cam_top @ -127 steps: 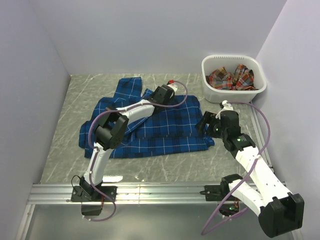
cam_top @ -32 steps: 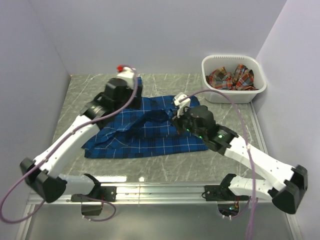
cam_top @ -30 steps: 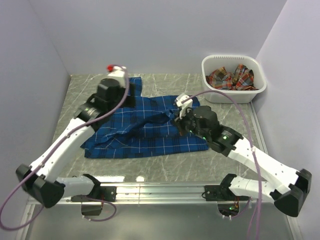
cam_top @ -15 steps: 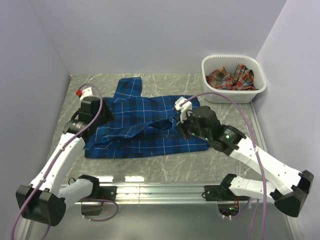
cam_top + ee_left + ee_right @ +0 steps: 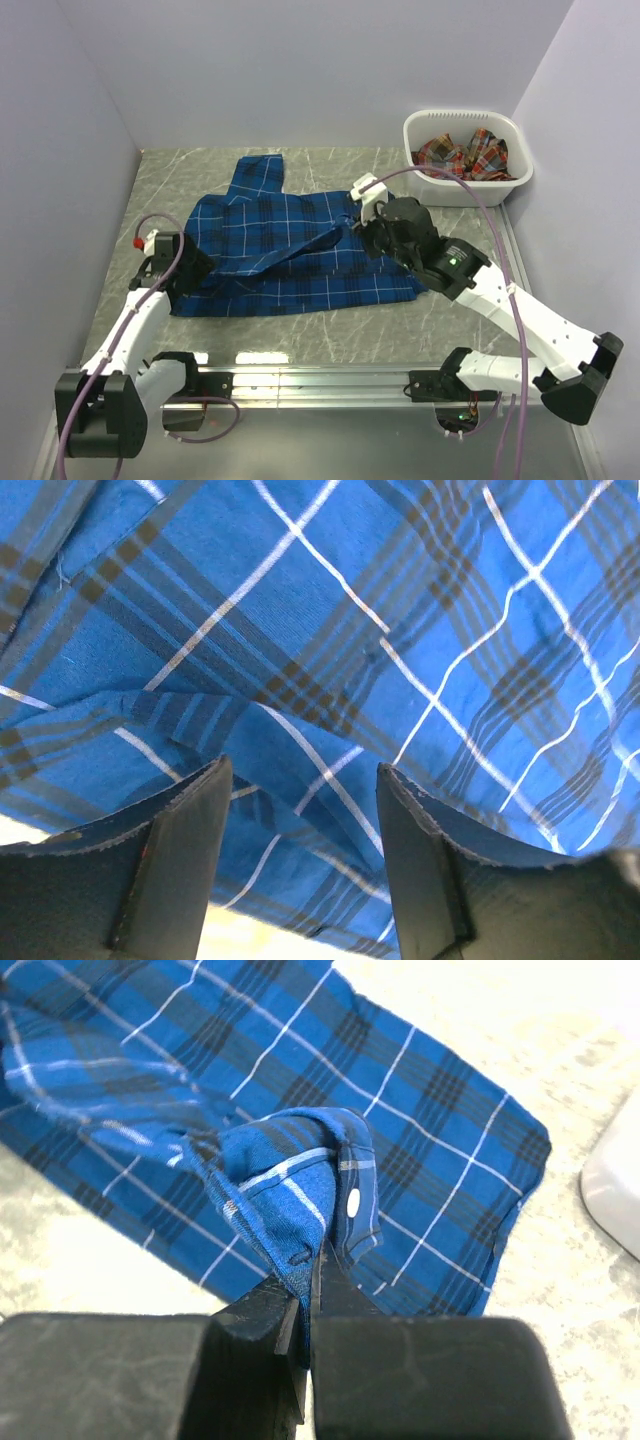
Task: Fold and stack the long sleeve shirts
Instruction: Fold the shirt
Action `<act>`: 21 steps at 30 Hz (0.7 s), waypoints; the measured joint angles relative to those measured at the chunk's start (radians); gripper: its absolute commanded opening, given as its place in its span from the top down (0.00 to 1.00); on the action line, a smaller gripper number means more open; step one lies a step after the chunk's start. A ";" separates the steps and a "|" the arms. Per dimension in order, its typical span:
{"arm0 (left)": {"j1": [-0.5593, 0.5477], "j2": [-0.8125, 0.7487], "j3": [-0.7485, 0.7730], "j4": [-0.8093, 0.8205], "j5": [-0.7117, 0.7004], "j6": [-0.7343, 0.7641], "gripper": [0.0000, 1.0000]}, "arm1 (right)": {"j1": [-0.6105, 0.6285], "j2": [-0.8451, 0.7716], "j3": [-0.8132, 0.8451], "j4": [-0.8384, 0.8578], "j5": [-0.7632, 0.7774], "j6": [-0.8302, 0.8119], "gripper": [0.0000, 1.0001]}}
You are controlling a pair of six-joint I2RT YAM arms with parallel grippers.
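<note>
Near left, the left claw (image 5: 178,268) hangs open just over the left edge of the blue shirt (image 5: 300,262), with nothing in it. The soft plaid shirt lies long, left to right, on the gray stone-look bench (image 5: 330,330). The right claw (image 5: 362,228) is shut tight on a bunched sleeve cuff (image 5: 300,1185) above the shirt's right side. Far right, the red shirt (image 5: 462,155) sits crumpled in a white basket (image 5: 460,190).

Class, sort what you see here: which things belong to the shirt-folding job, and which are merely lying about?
Belongs to the job:
blue plaid shirt, pinched by the right gripper
red-orange plaid shirt, inside the white basket
left gripper, open

Just there:
white basket
marble table
</note>
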 measured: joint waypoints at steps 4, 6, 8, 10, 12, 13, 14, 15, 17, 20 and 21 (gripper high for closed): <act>0.019 -0.007 -0.059 0.058 0.012 -0.091 0.38 | -0.009 0.079 0.066 0.002 0.026 0.033 1.00; 0.030 -0.007 -0.089 0.087 0.019 -0.127 0.38 | -0.018 0.137 0.101 0.001 0.029 0.045 1.00; 0.041 -0.007 -0.121 0.109 0.018 -0.161 0.39 | -0.032 0.190 0.132 0.001 0.028 0.066 1.00; 0.049 -0.007 -0.148 0.114 0.011 -0.187 0.40 | -0.065 0.245 0.172 -0.006 0.015 0.090 1.00; 0.053 -0.007 -0.166 0.117 -0.001 -0.206 0.40 | -0.103 0.290 0.210 -0.013 -0.001 0.116 1.00; 0.053 -0.007 -0.171 0.118 -0.006 -0.214 0.41 | -0.126 0.312 0.233 -0.019 -0.014 0.129 1.00; 0.055 -0.007 -0.174 0.117 -0.011 -0.221 0.41 | -0.150 0.338 0.260 -0.030 -0.026 0.144 1.00; 0.055 -0.007 -0.174 0.117 -0.016 -0.225 0.41 | -0.173 0.362 0.289 -0.039 -0.038 0.159 1.00; 0.055 -0.009 -0.174 0.119 -0.025 -0.230 0.41 | -0.204 0.407 0.341 -0.048 -0.061 0.177 1.00; 0.055 -0.016 -0.174 0.119 -0.030 -0.233 0.41 | -0.235 0.465 0.398 -0.051 -0.091 0.188 1.00; 0.055 -0.019 -0.174 0.119 -0.030 -0.233 0.41 | -0.235 0.478 0.407 -0.051 -0.100 0.189 1.00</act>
